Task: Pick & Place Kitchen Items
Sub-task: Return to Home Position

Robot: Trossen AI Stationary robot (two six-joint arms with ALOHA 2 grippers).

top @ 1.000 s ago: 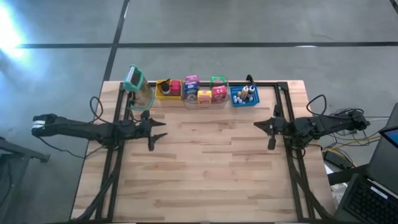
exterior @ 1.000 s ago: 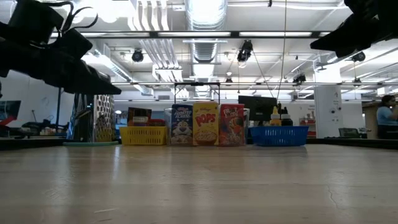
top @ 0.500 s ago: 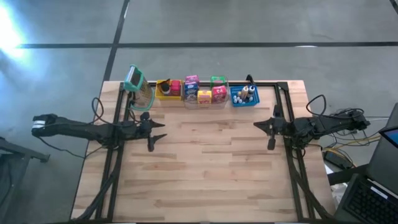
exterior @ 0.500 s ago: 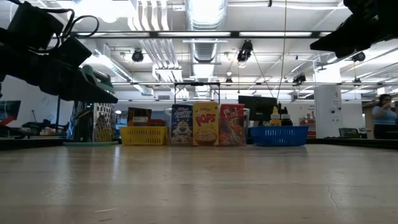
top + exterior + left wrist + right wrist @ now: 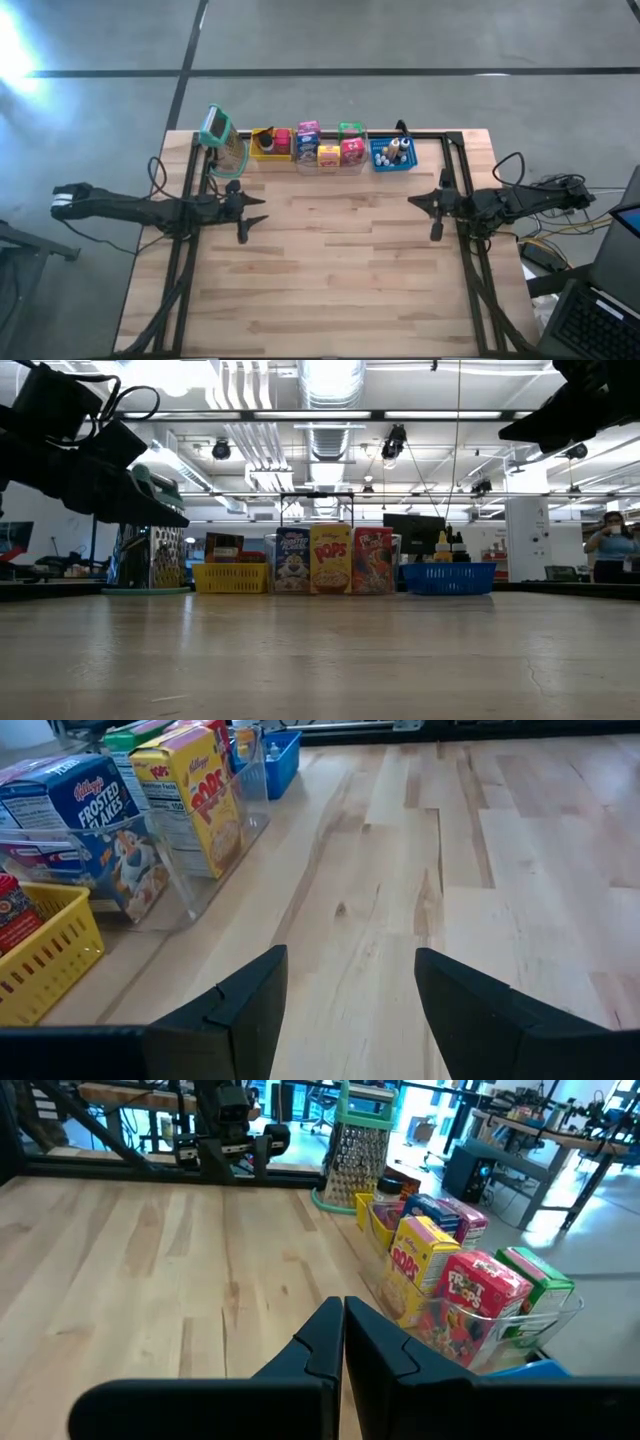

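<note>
On the pale wooden table, about midway back and near the left edge, the left gripper hangs empty, fingers partly open. It has drawn back slightly over the last second and now holds steady. Near the right edge, the right gripper hovers with fingers pressed together, unmoved. Along the far edge stand a yellow mesh basket, a clear bin holding small cereal boxes, and a blue basket holding tiny bottles. The sorting looks finished and both arms seem parked.

Bottles in blue bin too small to tell apart
</note>
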